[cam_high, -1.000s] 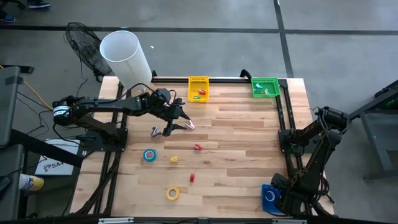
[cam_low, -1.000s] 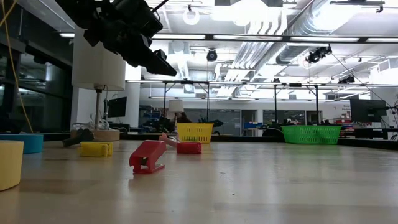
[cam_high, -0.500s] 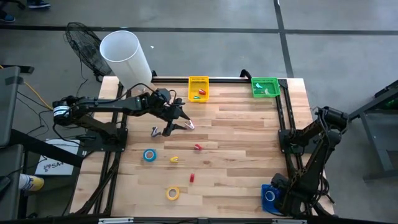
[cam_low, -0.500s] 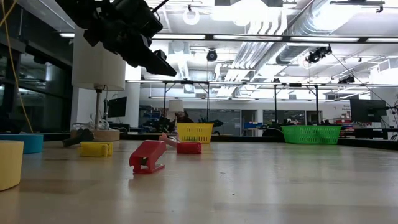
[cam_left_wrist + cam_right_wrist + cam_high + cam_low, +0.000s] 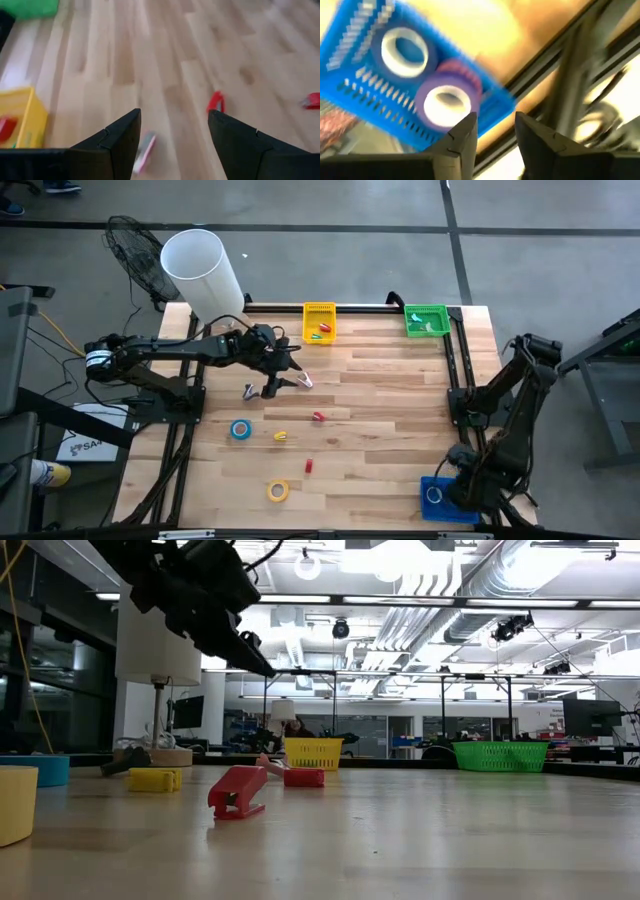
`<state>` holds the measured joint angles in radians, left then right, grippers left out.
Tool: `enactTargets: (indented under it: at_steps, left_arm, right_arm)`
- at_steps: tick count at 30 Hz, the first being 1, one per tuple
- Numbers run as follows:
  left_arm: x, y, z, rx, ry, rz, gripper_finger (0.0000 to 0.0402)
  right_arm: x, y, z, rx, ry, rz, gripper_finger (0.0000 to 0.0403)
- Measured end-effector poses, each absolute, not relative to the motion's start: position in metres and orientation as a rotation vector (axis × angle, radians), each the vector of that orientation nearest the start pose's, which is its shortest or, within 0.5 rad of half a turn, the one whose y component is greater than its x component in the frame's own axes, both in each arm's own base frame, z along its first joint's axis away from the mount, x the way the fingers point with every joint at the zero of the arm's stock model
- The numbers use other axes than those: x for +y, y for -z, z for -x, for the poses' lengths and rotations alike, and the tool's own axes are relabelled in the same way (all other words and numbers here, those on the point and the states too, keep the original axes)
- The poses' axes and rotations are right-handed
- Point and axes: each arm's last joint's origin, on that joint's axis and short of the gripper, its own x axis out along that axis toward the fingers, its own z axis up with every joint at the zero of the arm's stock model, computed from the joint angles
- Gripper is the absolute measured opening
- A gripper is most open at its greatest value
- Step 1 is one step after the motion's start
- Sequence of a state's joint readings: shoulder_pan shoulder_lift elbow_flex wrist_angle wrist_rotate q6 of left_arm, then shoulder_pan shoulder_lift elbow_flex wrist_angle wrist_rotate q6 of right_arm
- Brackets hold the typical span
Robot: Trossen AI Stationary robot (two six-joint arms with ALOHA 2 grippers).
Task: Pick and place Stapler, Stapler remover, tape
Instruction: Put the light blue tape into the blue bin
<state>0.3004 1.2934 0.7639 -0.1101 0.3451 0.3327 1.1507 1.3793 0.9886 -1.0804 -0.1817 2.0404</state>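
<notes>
My left gripper [image 5: 284, 383] hovers open above the table's middle left, over a small pink piece [image 5: 145, 150] that lies flat on the wood; a red piece [image 5: 216, 102] lies beyond it. A blue tape roll [image 5: 240, 430] and a yellow tape roll [image 5: 278, 491] lie flat nearer the front. My right gripper [image 5: 495, 131] stands open and holds nothing, above the blue basket [image 5: 435, 498] at the near right corner. In that basket lie a blue tape roll [image 5: 404, 50] and a purple tape roll [image 5: 447, 102].
A yellow basket [image 5: 319, 322] with small pieces and a green basket [image 5: 426, 320] stand at the far edge. A dark piece [image 5: 248, 391], a yellow piece [image 5: 281, 436] and a red piece [image 5: 309, 467] lie loose. A white tube [image 5: 203, 272] stands at the far left corner.
My right arm has risen from the blue basket at the near right corner. My left gripper has tipped its fingers a little further down and stayed where it was. Nothing on the table has moved.
</notes>
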Motion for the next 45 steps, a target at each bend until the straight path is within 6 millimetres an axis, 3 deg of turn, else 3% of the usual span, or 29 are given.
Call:
enactTargets:
  at_steps: [5, 11, 20, 28, 35, 45]
  left_arm:
    - [0.072, -0.223, -0.249, 0.728, -0.014, -0.072, 0.0227]
    - [0.07, -0.226, -0.237, 0.866, -0.151, 0.042, 0.0227]
    - [0.036, -0.224, -0.215, 1.074, -0.17, 0.235, 0.0227]
    - [-0.001, -0.218, -0.207, 1.215, -0.175, 0.342, 0.0227]
    - [-0.019, -0.215, -0.199, 1.258, -0.304, 0.33, 0.0227]
    - [-0.023, -0.168, -0.175, 1.343, -0.416, 0.394, 0.0227]
  right_arm:
    - [0.185, -0.241, -0.083, 1.471, 0.636, -0.616, 0.0122]
    - [0.159, -0.251, -0.083, 1.123, 0.611, -0.345, 0.0122]
    - [0.143, -0.261, -0.101, 0.731, 0.544, 0.042, 0.0122]
    - [0.131, -0.263, -0.118, 0.694, 0.587, 0.175, 0.0122]
    - [0.124, -0.262, -0.128, 0.706, 0.641, 0.149, 0.0122]
    - [0.118, -0.262, -0.135, 0.73, 0.672, 0.165, 0.0122]
